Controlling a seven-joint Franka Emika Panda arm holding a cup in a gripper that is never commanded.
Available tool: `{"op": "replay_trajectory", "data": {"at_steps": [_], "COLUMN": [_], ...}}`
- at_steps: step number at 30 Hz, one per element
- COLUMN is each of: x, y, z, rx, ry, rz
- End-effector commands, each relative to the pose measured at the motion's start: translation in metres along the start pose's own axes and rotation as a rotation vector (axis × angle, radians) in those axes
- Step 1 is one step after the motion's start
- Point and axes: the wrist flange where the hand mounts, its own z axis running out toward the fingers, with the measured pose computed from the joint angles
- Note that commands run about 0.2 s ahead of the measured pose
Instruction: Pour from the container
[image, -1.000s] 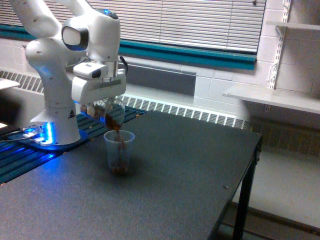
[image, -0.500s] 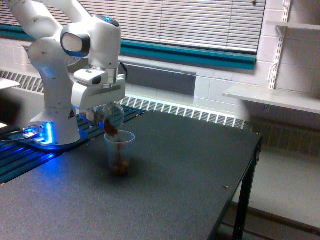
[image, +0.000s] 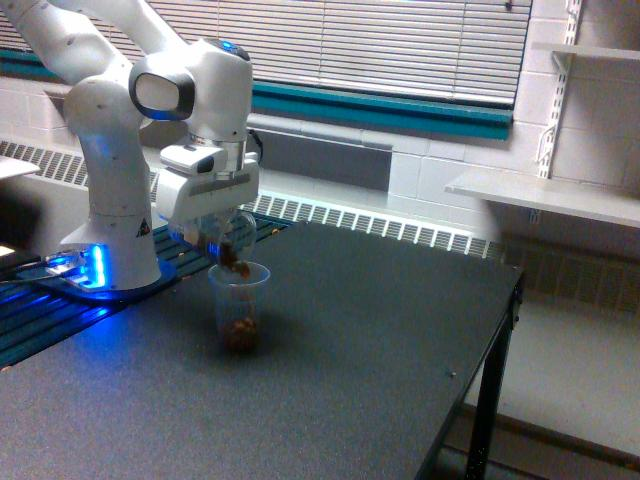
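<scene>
In the exterior view my gripper (image: 208, 228) is shut on the container (image: 228, 243), a clear rounded jar tipped with its mouth down toward the view's right. Brown lumpy bits pour from its mouth, just above the rim of a clear plastic cup (image: 239, 304). The cup stands upright on the dark table (image: 350, 350), directly below the jar, with brown bits piled in its bottom. My fingers are largely hidden behind the white hand housing.
My white arm base (image: 105, 215) stands at the view's left on a blue-lit plate. The table's right edge (image: 505, 330) drops off to the floor. A white shelf (image: 545, 195) hangs on the wall at the right. Radiator grilles run behind the table.
My hand and the jar have shifted slightly right and rotated. The stream of brown bits seen falling a second ago still runs, and the pile in the cup has grown.
</scene>
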Motion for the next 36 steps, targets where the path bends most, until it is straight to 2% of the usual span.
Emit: {"op": "replay_trajectory", "data": {"at_steps": [1, 7, 15, 29, 36], "x": [-0.021, -0.026, -0.025, -0.015, -0.018], "y": [-0.008, -0.009, -0.004, 0.014, 0.014], "z": [0.012, 0.015, 0.012, -0.006, -0.01], "rx": [-0.036, -0.049, -0.064, -0.058, -0.056], "ry": [-0.028, -0.042, -0.039, 0.003, -0.001], "rz": [0.0, -0.016, -0.02, 0.011, 0.001]}}
